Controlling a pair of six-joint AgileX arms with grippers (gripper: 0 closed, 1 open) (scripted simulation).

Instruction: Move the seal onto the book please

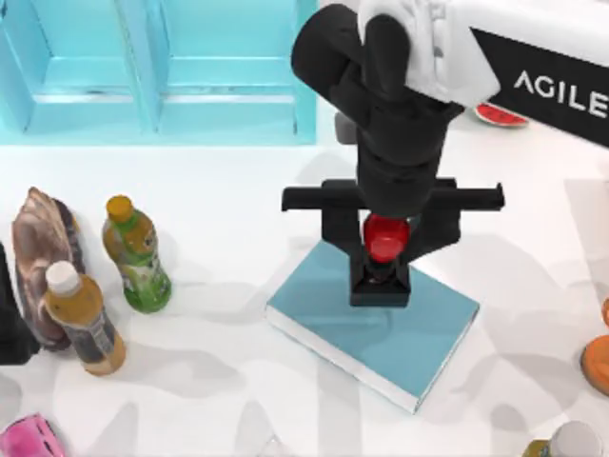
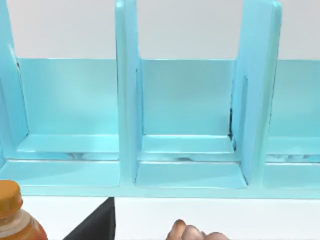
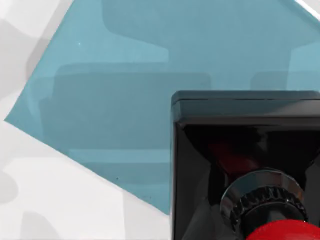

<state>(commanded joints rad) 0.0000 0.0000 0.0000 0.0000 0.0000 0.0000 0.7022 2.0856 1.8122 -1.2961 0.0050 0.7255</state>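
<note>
Right gripper (image 1: pixel 385 249), nearest the overhead lens, has its jaws clenched on the glossy red knob of the seal (image 1: pixel 382 276), whose stiff, light-looking black base sits over the book (image 1: pixel 376 324) toward its twelve o'clock corner; left arm parked.

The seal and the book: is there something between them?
Nothing shows between: the seal is held just above the book, with the right gripper around its red knob.

Seal (image 1: pixel 381 271) black w/ red knob, book (image 1: pixel 419 333) teal w/ white edges, light-blue shelf unit (image 1: pixel 157 71), white table (image 1: pixel 219 209)
</note>
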